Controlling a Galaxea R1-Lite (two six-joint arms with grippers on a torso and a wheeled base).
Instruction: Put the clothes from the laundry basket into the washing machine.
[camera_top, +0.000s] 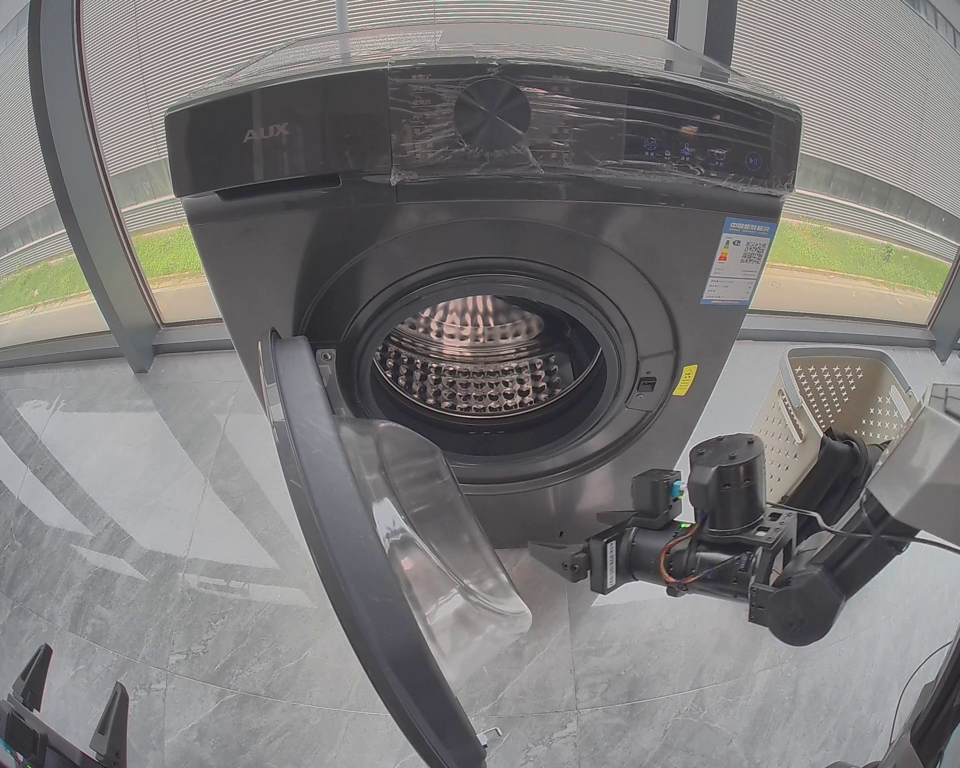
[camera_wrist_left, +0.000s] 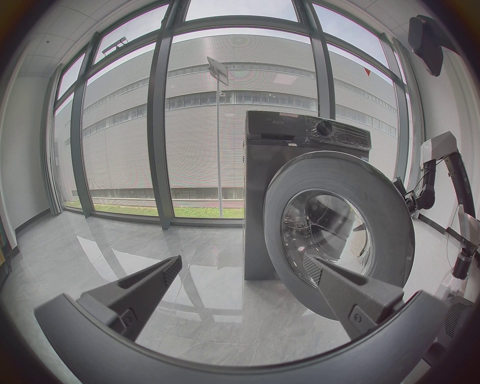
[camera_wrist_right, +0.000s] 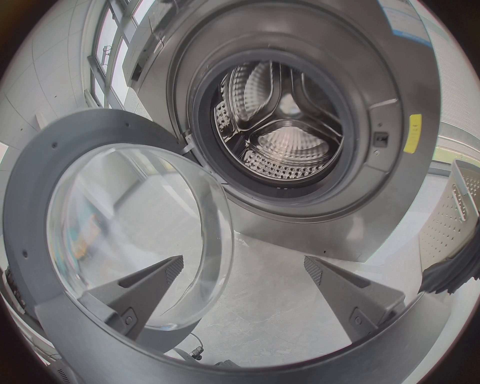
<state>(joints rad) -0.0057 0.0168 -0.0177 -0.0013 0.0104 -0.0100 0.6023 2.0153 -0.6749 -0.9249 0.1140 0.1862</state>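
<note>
**Washing machine** (camera_top: 480, 300): we record a dark grey front-loader standing on the floor against the window wall. Its round door (camera_top: 340, 520) is hinged on the left and swung out towards the near side. The steel drum (camera_top: 485, 360) is open to view, and clear film covers the control panel around the dial (camera_top: 492, 113).

**Laundry basket** (camera_top: 840, 400): a pale perforated basket on the floor, just right of the machine. The right arm hides its lower inside, so we cannot tell what it holds.

**Right gripper** (camera_top: 555, 560): held low in front of the machine, right of the door and left of the basket. Its fingers are spread wide with nothing between them.

**Left gripper** (camera_top: 72, 695): at the near left, well apart from the machine, also spread wide and holding nothing.

**By view:**
- The right wrist view looks straight into the drum (camera_wrist_right: 280, 125), to its ribbed back wall. It also shows the door's domed glass (camera_wrist_right: 140, 235) and a yellow sticker (camera_wrist_right: 412, 132) beside the opening.
- The left wrist view shows the machine's front panel (camera_wrist_left: 257, 210) and the door's outer face (camera_wrist_left: 340, 235).

**Floor** (camera_top: 150, 500): glossy grey marble-look tiles.

**Room:** tall glazed walls with dark frames (camera_wrist_left: 159, 125). Outside are a grass strip (camera_top: 860, 255) and a grey louvred building.
</note>
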